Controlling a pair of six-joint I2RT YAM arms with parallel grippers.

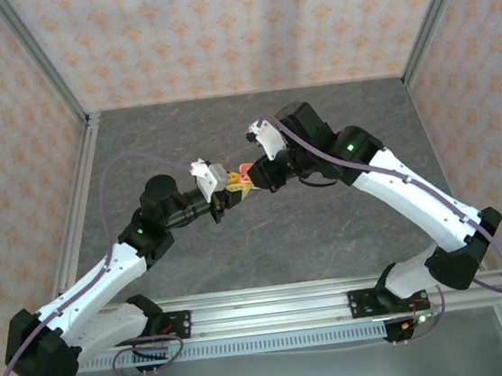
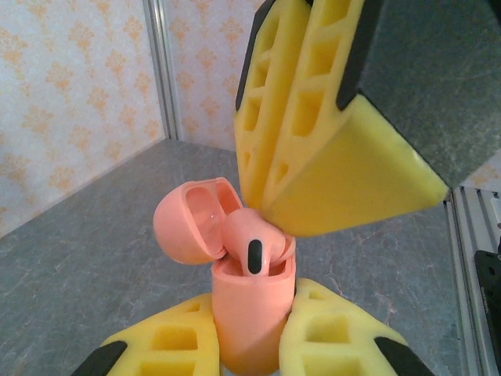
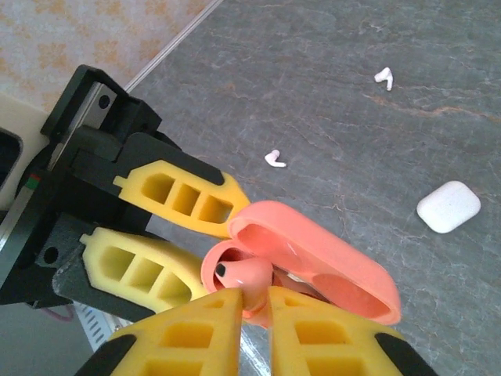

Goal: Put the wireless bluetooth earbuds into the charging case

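My left gripper (image 2: 252, 333) is shut on the body of a coral-pink charging case (image 2: 250, 309), held upright above the table with its lid (image 2: 188, 221) hinged open. A coral-pink earbud (image 2: 254, 243) sits tilted in the case's mouth, its dark tip showing. My right gripper (image 3: 254, 301) comes in from the other side and is shut on that earbud (image 3: 249, 278), with its fingers (image 2: 313, 149) pressing close over the case. From above, the two grippers meet at the case (image 1: 244, 174) mid-table. Two white earbuds (image 3: 275, 160) (image 3: 383, 77) lie loose on the table.
A closed white charging case (image 3: 448, 206) rests on the grey stone-patterned table (image 1: 347, 231) beside the white earbuds. Aluminium frame posts and patterned walls enclose the table on the left, right and back.
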